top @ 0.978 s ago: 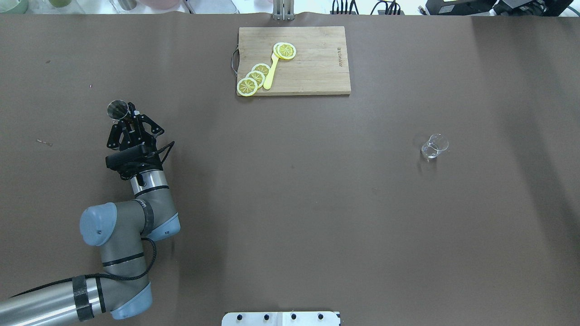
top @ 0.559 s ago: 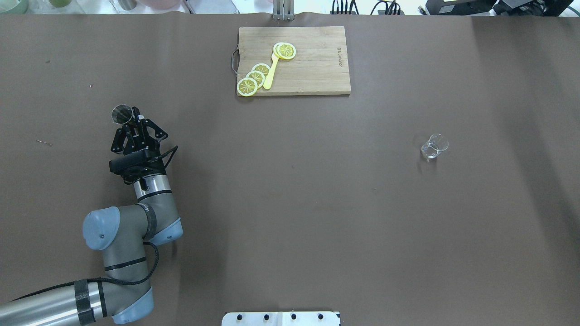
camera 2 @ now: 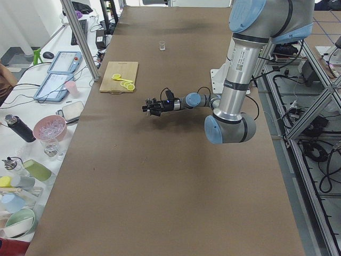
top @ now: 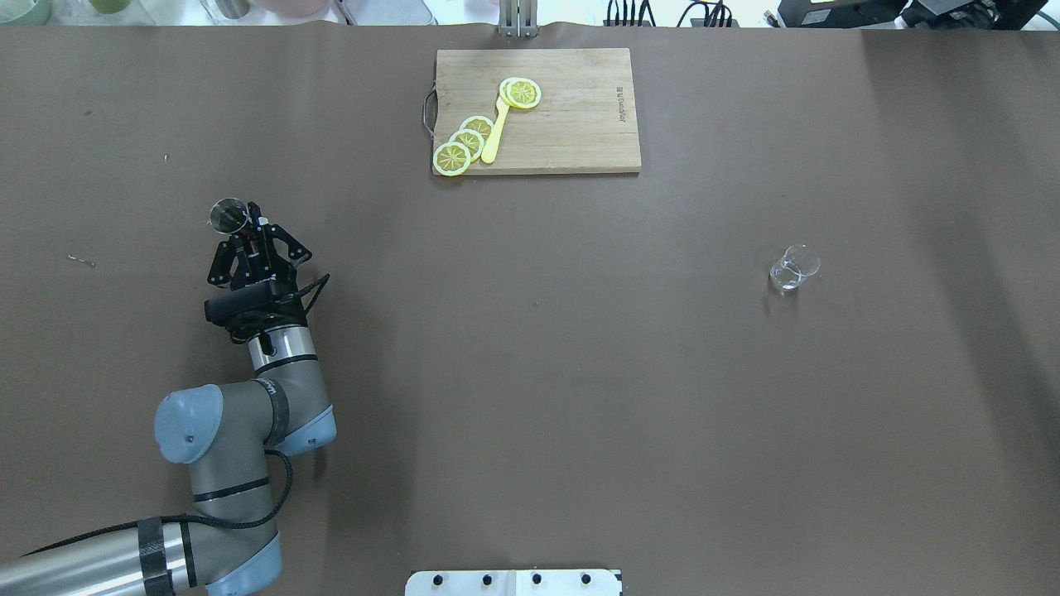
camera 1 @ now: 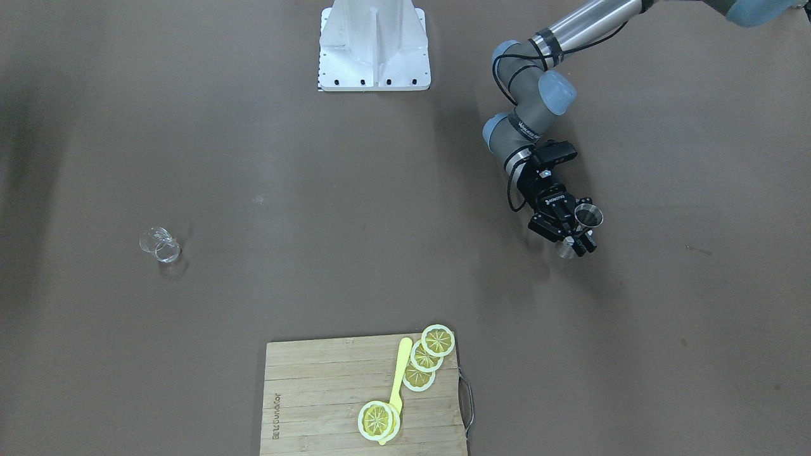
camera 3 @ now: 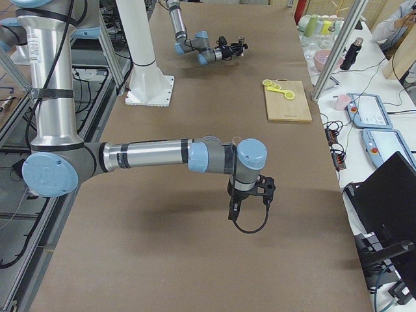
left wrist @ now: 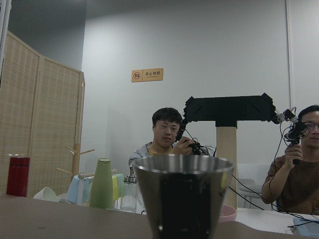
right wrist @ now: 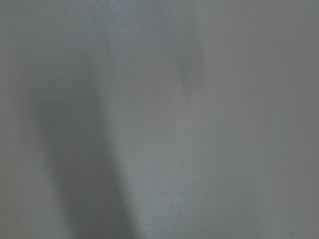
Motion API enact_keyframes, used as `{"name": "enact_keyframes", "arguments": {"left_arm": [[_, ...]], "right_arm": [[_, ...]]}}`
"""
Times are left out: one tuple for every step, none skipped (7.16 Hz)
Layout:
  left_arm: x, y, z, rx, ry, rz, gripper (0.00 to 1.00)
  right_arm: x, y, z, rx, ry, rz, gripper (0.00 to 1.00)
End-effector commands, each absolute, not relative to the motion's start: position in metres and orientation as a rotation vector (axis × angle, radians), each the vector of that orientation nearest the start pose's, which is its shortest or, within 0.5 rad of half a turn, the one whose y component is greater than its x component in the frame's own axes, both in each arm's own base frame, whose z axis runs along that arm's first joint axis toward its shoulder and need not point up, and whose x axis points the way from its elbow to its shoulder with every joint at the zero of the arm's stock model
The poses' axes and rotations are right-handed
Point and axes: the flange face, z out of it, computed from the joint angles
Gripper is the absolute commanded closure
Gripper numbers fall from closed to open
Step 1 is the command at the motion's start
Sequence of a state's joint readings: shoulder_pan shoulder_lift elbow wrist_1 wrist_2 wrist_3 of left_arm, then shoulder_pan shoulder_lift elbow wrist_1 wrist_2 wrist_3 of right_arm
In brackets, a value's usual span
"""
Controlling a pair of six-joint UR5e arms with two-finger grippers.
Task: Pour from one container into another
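Steel cup [camera 1: 588,216] sits clamped in the left gripper [camera 1: 575,240] jaws on the front view's right, overhead the clear glass [top: 793,267] stands well apart on the surface [top: 538,372] toward its right side, and from exterior right I can tell that the right gripper [camera 3: 244,198] jaws are apart.

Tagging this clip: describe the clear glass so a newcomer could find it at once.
From the wooden cutting board at the far edge of the table, look nearer the robot and to its right. The clear glass stands alone there, see-through, unlike the steel cup in the left gripper.
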State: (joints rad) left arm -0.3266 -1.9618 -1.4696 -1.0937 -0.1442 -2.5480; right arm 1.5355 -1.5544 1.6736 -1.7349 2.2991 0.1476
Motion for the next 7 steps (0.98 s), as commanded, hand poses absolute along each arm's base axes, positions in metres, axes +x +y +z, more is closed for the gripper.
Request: {"name": "enact_keyframes", "arguments": {"left_arm": [[0.531,-0.416,0.476,1.458,0.332,-0.922,1.00],[0.534,-0.412,0.476,1.457,0.337,-0.917,1.00],[0.536,-0.409,0.476,1.455,0.341,-0.912,1.00],[0.538,-0.407,0.476,1.453,0.344,-0.908,1.00],[0.539,-0.405,0.476,1.453,0.346,-0.906,1.00],[0.540,-0.404,0.476,1.452,0.347,-0.904,1.00],[0.543,-0.400,0.476,1.450,0.353,-0.898,1.00]], "right_arm": [[0.049,-0.495,0.618,-0.108,-0.725,0.124,0.00],[0.049,-0.495,0.618,-0.108,-0.725,0.124,0.00],[0.049,-0.495,0.618,-0.108,-0.725,0.124,0.00],[0.049,-0.496,0.618,-0.106,-0.725,0.122,0.00],[0.049,-0.495,0.618,-0.108,-0.725,0.123,0.00],[0.049,-0.496,0.618,-0.106,-0.725,0.122,0.00],[0.049,-0.495,0.618,-0.108,-0.725,0.123,0.00]]}}
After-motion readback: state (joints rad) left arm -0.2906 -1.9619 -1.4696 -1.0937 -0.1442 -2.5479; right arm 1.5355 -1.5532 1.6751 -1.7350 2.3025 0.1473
